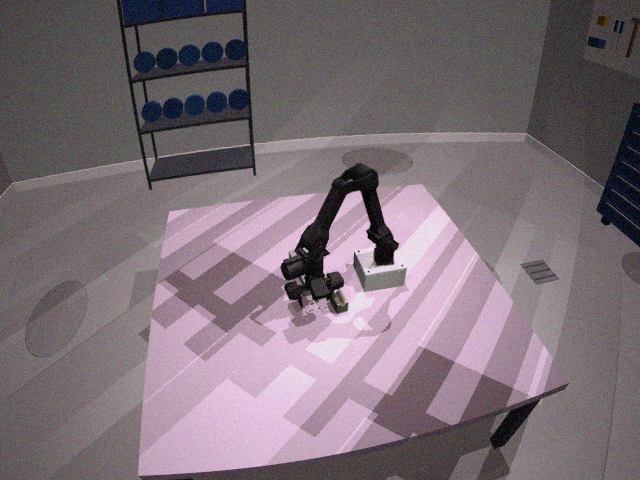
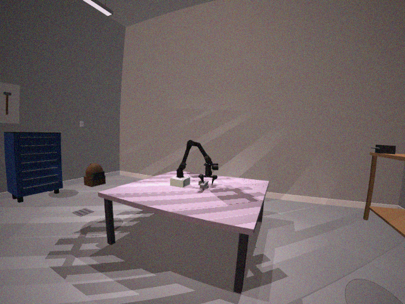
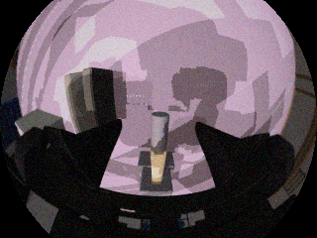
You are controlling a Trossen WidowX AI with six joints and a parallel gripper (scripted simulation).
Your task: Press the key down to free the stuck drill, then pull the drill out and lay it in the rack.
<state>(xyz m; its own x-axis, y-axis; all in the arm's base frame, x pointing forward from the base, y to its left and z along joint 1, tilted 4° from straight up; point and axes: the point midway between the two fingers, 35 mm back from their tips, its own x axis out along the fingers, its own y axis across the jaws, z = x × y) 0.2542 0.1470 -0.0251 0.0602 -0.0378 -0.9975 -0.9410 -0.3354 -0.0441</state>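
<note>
My gripper (image 1: 309,305) hangs low over the pink table, fingers pointing down, open and empty. In the wrist view its two dark fingers stand wide apart (image 3: 158,159). Between them, but not touched, is a short grey cylinder, the drill (image 3: 158,131). It rises from a small dark holder with a tan piece (image 3: 157,171), which may be the key. A small grey block (image 1: 339,300) sits on the table just beside the gripper; it also shows in the wrist view (image 3: 93,98) and in the exterior view (image 2: 203,185). I cannot tell whether it is the rack.
The arm's white base box (image 1: 378,268) stands close behind the gripper on the table. A shelf with blue balls (image 1: 188,82) and a blue drawer cabinet (image 2: 32,163) stand on the floor, away from the table.
</note>
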